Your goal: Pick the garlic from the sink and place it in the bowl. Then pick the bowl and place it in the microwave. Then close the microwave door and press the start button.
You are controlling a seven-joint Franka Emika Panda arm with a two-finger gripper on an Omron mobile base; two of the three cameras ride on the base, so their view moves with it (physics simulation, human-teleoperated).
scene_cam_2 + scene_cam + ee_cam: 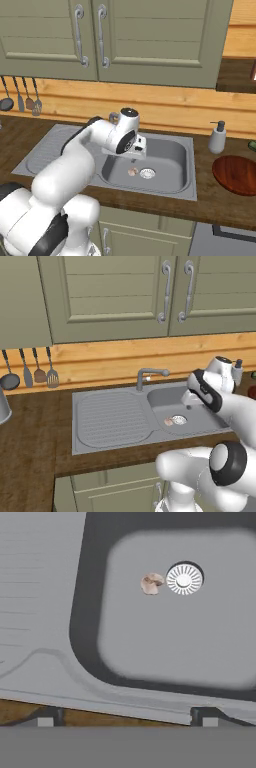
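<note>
The garlic (168, 422) (132, 171) (151, 583), a small whitish-pink lump, lies on the floor of the sink (112, 421) (185, 150) (45, 587) basin, just beside the round drain ring (184, 578). My gripper (190, 404) (136, 153) (126, 719) hangs above the basin, open and holding nothing, with its fingertips (48, 717) spread wide. In the hand view the garlic sits well ahead of the tips. The reddish-brown bowl (237, 174) rests on the counter right of the sink. The microwave and its door are out of view.
A bent faucet (150, 376) stands behind the basin. A soap dispenser (217, 137) sits at the sink's right rear. Utensils (30, 373) (20, 100) hang on the wall to the left. Cabinets with handles (175, 291) hang overhead.
</note>
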